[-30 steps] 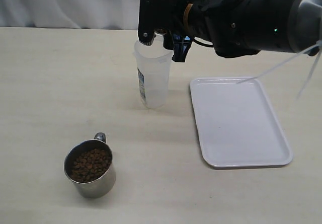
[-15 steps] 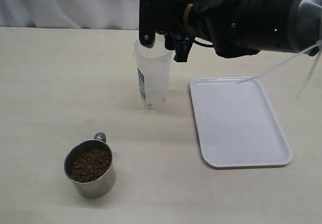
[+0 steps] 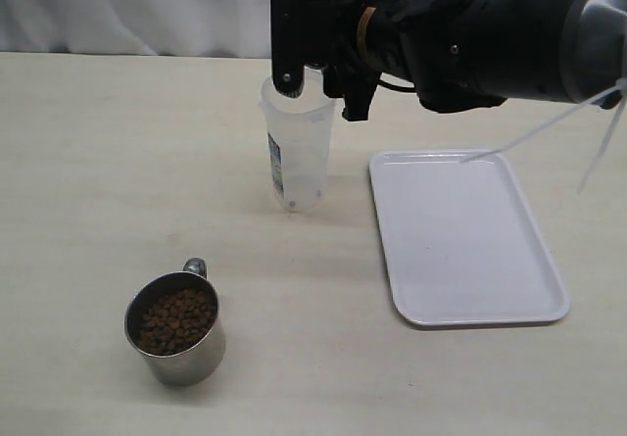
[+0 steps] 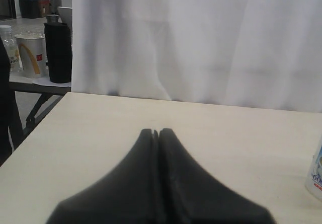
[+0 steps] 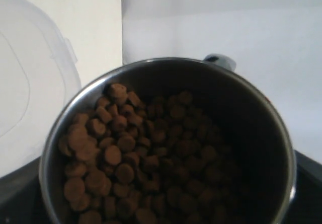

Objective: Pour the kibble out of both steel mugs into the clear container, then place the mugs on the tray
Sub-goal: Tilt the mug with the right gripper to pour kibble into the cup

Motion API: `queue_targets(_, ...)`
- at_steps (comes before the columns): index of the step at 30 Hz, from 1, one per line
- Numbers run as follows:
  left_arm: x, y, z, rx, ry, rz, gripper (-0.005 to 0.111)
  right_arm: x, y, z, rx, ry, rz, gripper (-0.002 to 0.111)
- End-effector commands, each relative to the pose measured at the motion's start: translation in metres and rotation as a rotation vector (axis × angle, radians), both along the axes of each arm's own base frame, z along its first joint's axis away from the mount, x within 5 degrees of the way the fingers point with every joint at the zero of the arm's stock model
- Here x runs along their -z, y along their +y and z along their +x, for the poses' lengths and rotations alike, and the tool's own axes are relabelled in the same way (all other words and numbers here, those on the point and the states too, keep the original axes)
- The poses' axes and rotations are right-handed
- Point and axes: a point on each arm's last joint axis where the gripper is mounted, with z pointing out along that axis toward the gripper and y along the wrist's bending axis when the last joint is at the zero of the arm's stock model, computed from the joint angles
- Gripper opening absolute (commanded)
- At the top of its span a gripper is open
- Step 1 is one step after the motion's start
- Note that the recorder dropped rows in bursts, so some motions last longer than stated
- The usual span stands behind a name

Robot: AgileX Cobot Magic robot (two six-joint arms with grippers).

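first pouring step: the right fingers (image 3: 286, 34) grasp a full steel mug (image 5: 261, 148), the clear container (image 3: 299, 152) just below them. next, tilt until the kibble (image 5: 126, 153) falls inside. the left fingers (image 4: 126, 189) are clenched, empty.

The table (image 3: 98, 162) bears a steel mug (image 3: 176, 330), clear container (image 3: 297, 152) and tray (image 3: 465, 235).

Likely a robot lab. A pale table (image 3: 98, 162) meets a white curtain (image 3: 118, 10) at 12 o'clock (a plain backdrop). Past the curtain, a side table (image 4: 35, 85) holds a paper cup (image 4: 31, 55).
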Motion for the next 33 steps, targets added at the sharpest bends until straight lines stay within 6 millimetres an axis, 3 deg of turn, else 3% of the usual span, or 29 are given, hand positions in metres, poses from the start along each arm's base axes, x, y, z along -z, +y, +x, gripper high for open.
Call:
queue_targets(1, -0.0002, -0.0001, -0.0001, 0.001, -0.009, -0.008, 0.0, -0.0067, 0.0013, -0.0004, -0.027, -0.034, -0.025, 0.004)
queue_targets(33, -0.0007, -0.0001, -0.0001, 0.001, -0.013, -0.006, 0.0, -0.0072, 0.0024, -0.0008, -0.097, -0.09, -0.147, 0.004)
